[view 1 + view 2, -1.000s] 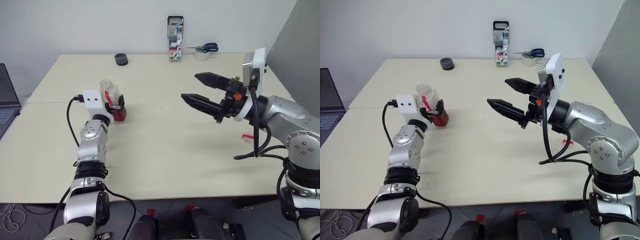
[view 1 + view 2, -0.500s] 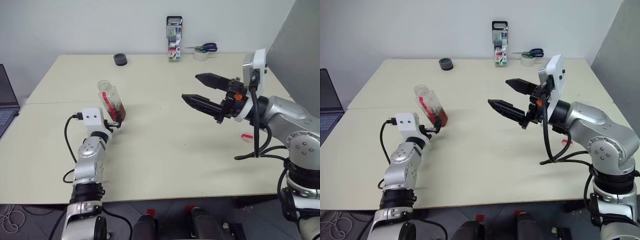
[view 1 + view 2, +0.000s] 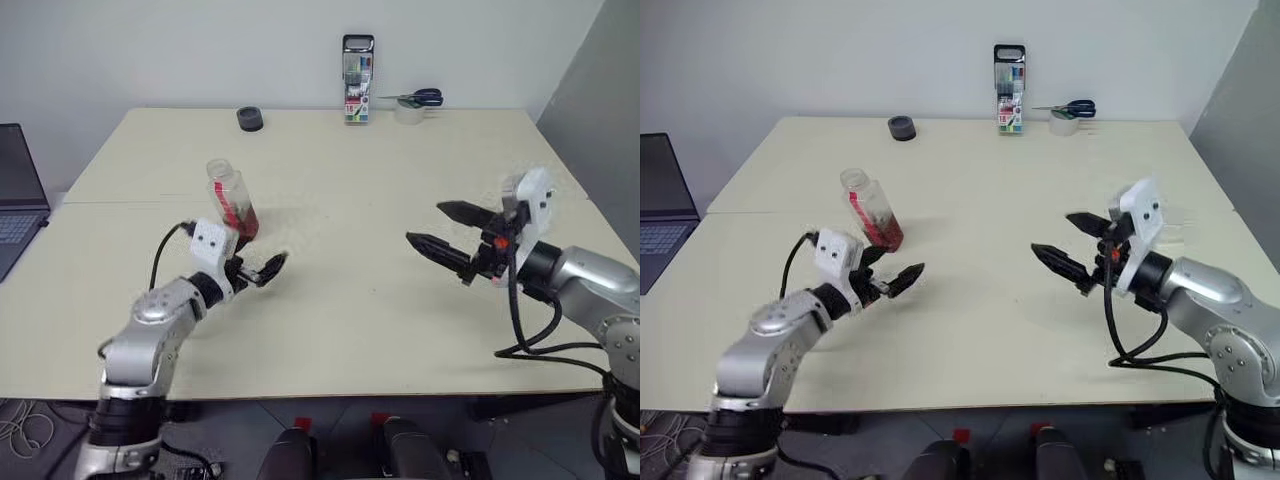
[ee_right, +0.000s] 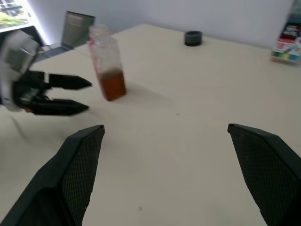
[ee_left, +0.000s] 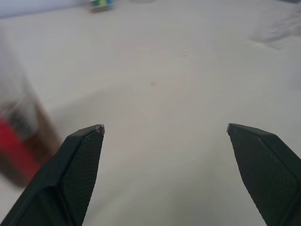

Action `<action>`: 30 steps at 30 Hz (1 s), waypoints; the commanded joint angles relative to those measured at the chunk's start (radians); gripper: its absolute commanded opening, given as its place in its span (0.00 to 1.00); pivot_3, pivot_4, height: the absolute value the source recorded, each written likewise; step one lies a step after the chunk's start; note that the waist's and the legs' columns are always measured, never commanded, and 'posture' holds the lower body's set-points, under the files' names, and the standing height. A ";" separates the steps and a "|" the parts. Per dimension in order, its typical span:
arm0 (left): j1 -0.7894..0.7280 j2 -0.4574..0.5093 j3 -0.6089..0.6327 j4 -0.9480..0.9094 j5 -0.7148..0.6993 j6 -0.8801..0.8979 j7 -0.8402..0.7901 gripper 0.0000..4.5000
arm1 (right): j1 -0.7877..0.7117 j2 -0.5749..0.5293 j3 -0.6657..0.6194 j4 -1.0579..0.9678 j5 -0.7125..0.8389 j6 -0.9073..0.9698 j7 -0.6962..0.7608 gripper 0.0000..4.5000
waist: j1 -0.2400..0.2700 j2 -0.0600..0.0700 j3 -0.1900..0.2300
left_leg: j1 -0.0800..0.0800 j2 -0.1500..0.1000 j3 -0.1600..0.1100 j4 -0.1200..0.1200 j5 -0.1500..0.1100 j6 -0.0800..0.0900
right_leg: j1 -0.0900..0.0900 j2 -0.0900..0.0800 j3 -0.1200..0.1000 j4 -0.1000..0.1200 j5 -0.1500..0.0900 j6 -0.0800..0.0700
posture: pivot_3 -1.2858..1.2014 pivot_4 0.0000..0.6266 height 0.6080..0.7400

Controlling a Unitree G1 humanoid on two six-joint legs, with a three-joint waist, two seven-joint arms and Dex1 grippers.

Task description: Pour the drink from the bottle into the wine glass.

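Cream table (image 3: 330, 300) seen from the head camera, both arms raised over it. The bottle (image 3: 232, 199) stands on the left half of the table, leaning slightly, free of both grippers; the amber drink (image 4: 113, 86) fills only its lower part, and a red label strip runs down its side. No cap is seen on its open neck. The left gripper (image 3: 262, 270) sits just in front of the bottle and a little to its right, pointing toward the table's middle; its fingers (image 5: 84, 155) stand wide apart and hold nothing. The right gripper (image 3: 444, 232) hovers over the right half of the table, well apart from the bottle, pointing left; its fingers (image 4: 77, 165) are likewise spread wide and empty. Along the far edge: a black tape roll (image 3: 250, 119), an upright marker-pen case (image 3: 357, 66), scissors (image 3: 415, 97) on a pale tape roll (image 3: 407, 113). A laptop (image 3: 18, 195) lies beyond the table's left edge.
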 commanded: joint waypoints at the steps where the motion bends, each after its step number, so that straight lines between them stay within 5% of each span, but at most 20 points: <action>1: -0.052 0.030 -0.016 -0.034 -0.043 0.005 -0.094 0.99 | 0.026 0.001 -0.031 0.004 -0.057 -0.002 -0.064 1.00 | -0.005 0.000 0.000 | 0.000 0.000 0.000 0.000 0.000 0.000 | 0.000 0.000 0.001 0.000 0.000 0.000 | 0.52 0.24 1.00; 8: -0.169 0.042 -0.076 -0.006 -0.058 -0.011 -0.227 0.99 | -0.048 0.209 -0.133 0.218 -0.055 0.095 -0.319 1.00 | -0.019 0.001 0.000 | 0.001 0.001 0.001 -0.001 0.000 0.000 | -0.001 0.000 0.002 0.001 0.000 0.000 | 0.52 0.24 1.00; 12: -0.188 0.021 -0.090 0.012 -0.051 -0.024 -0.239 0.99 | -0.199 0.413 -0.333 0.439 0.043 0.073 -0.533 1.00 | -0.021 0.001 0.000 | 0.002 0.002 0.001 -0.003 0.000 0.000 | -0.001 0.001 0.004 0.001 0.000 0.000 | 0.52 0.24 1.00; 16: -0.182 0.010 -0.104 -0.004 -0.051 -0.028 -0.240 0.99 | -0.292 0.498 -0.442 0.572 0.092 0.018 -0.628 1.00 | -0.019 0.001 0.000 | 0.001 0.001 0.001 -0.004 0.000 0.000 | -0.002 0.001 0.003 0.000 0.000 -0.001 | 0.52 0.24 1.00; 23: -0.171 -0.003 -0.110 -0.022 -0.055 -0.026 -0.233 0.99 | -0.409 0.542 -0.532 0.865 0.080 -0.188 -0.660 1.00 | -0.020 0.002 0.000 | 0.000 0.000 0.004 -0.005 0.000 0.000 | -0.003 0.000 0.003 -0.001 0.000 -0.001 | 0.52 0.24 1.00; 30: -0.179 0.000 -0.106 -0.009 -0.054 -0.033 -0.242 0.99 | -0.589 0.492 -0.519 1.248 0.013 -0.426 -0.531 1.00 | -0.034 0.002 0.000 | 0.001 0.001 0.006 -0.006 0.000 0.001 | -0.002 0.001 0.004 0.000 0.000 -0.001 | 0.52 0.24 1.00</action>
